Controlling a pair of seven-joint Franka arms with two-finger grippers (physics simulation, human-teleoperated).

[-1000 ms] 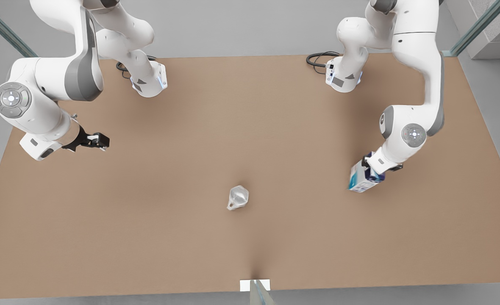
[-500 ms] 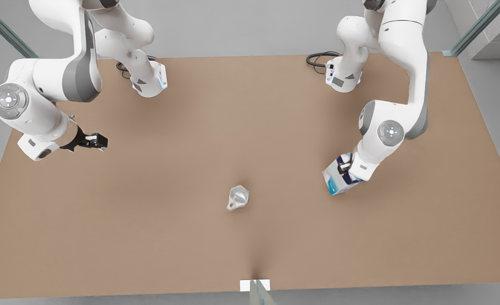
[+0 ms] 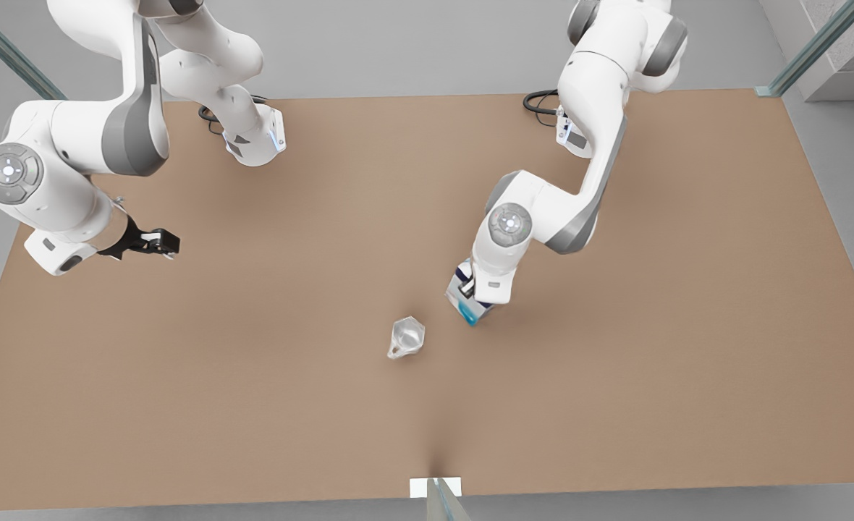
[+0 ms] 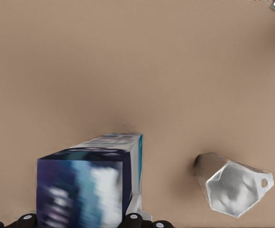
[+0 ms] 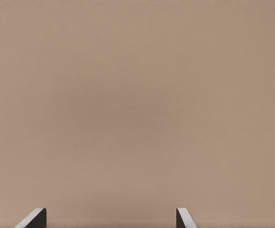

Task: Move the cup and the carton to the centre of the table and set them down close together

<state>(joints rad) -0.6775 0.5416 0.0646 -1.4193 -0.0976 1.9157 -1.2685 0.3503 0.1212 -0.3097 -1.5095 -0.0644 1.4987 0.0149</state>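
Silver cup [image 3: 406, 337] upright | left end effector [image 3: 470, 295] grips carton [image 3: 463, 305] | right end effector [image 3: 161, 242] wide

Left gripper [image 3: 470, 293], centre-right of the front view, hangs below a bent forearm with its fingers closed on the carton [image 3: 464, 304]; right gripper [image 3: 161, 242], at the left edge of the front view, waits on a folded arm with fingers [image 5: 35, 218] spread apart.
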